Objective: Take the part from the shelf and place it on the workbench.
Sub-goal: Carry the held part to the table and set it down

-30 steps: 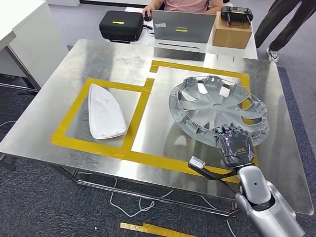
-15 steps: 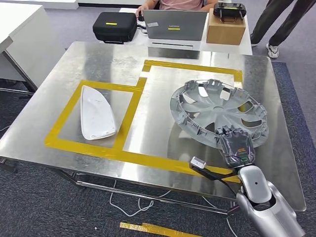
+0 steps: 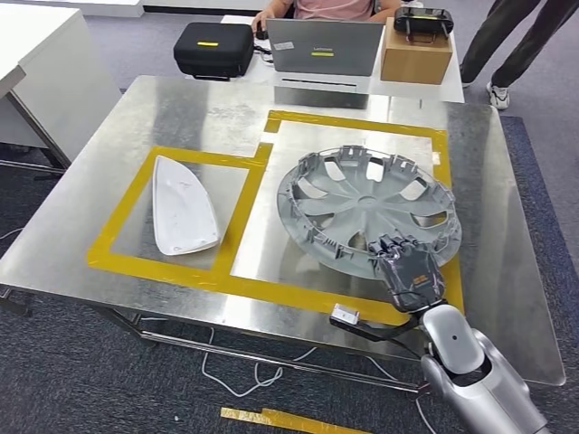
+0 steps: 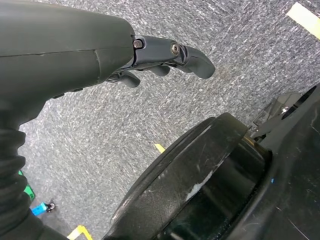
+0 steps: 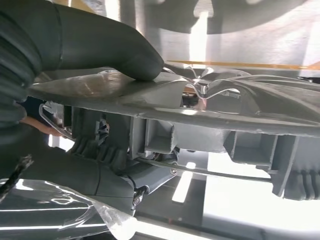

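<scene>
Hubcap [image 3: 365,212] shifted left since earlier frame, now inside taped square on workbench [image 3: 171,113]. Right hand [image 3: 408,271] clamps its near rim, far edge seemingly raised. Left hand [image 4: 166,55] hangs loosely curled, empty. Watch release: you risk dropping it onto yellow tape [image 3: 300,294].

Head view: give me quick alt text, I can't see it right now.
The robot's right hand grips the near rim of a grey wheel cover over the large yellow-taped square on the steel workbench. A white curved part lies in the smaller taped square to its left.
</scene>
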